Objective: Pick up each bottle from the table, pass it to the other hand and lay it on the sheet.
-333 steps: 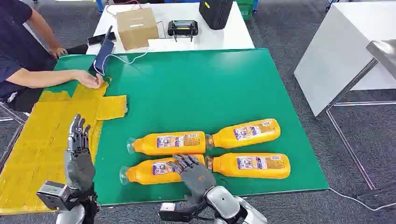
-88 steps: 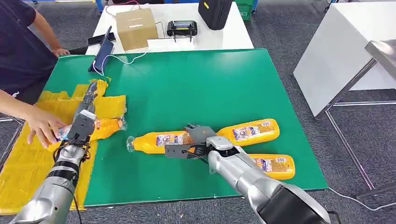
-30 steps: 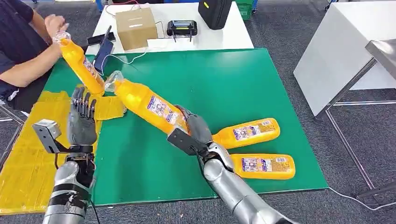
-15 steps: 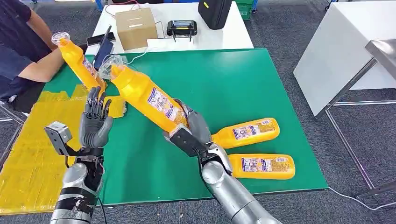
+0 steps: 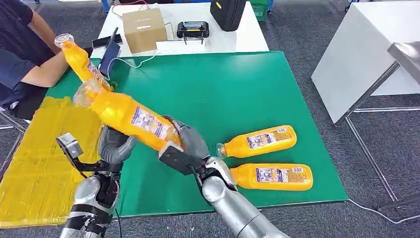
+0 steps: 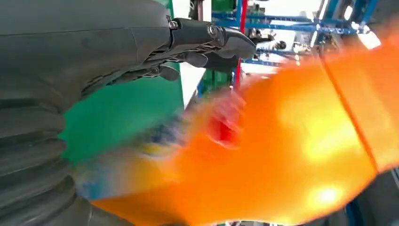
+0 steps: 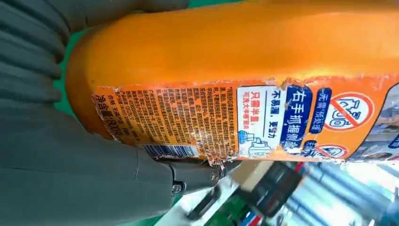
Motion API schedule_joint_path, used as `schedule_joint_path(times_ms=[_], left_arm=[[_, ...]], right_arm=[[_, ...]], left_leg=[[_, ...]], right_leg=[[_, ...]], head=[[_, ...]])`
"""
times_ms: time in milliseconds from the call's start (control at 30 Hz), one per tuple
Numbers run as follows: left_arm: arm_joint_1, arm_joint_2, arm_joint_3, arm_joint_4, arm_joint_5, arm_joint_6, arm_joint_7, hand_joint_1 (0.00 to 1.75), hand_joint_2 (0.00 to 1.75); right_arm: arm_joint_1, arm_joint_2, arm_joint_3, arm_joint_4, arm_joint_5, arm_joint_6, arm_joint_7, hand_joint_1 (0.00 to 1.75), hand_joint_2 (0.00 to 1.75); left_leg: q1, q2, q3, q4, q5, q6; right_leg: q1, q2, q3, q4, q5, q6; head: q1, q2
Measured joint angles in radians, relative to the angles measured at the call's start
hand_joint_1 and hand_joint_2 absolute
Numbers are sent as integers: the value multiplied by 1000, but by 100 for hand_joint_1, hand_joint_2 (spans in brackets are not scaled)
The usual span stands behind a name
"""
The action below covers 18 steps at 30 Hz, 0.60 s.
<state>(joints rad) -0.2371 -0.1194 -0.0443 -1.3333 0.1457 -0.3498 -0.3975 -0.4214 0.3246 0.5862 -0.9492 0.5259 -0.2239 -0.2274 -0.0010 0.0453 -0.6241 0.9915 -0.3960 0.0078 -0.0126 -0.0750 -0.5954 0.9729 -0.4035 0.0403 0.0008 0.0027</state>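
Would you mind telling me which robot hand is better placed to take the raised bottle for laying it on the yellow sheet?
Left. The left robot hand is right beneath the bottle that the right robot hand grips at its base, and the yellow sheet lies on the left arm's side.

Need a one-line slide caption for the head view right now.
Right robot hand carries an orange bottle over the green table toward the left robot hand.

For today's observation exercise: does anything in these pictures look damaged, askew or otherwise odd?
The label on the bottle gripped by the right hand is torn and ragged along its edges. A person at the table's far corner also has another bottle standing on the table, by the far edge of the yellow sheet.
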Motion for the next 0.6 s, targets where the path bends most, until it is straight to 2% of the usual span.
schedule_joint_path(times_ms=[233,267,600], left_arm=[[35,5,3,-12,11,6,-16,3,175],[44,7,6,-16,11,9,-22,175,175],[99,10,39,-49,-37,32,-68,175,175]], right_arm=[[14,26,116,26,79,11,24,175,175],[16,26,134,26,86,14,32,175,175],[22,26,212,32,92,15,59,175,175]], left_leg=[[0,0,0,0,0,0],[0,0,0,0,0,0],[0,0,0,0,0,0]], right_leg=[[0,0,0,0,0,0],[0,0,-1,0,0,0],[0,0,-1,0,0,0]], head=[[1,0],[0,0],[1,0]])
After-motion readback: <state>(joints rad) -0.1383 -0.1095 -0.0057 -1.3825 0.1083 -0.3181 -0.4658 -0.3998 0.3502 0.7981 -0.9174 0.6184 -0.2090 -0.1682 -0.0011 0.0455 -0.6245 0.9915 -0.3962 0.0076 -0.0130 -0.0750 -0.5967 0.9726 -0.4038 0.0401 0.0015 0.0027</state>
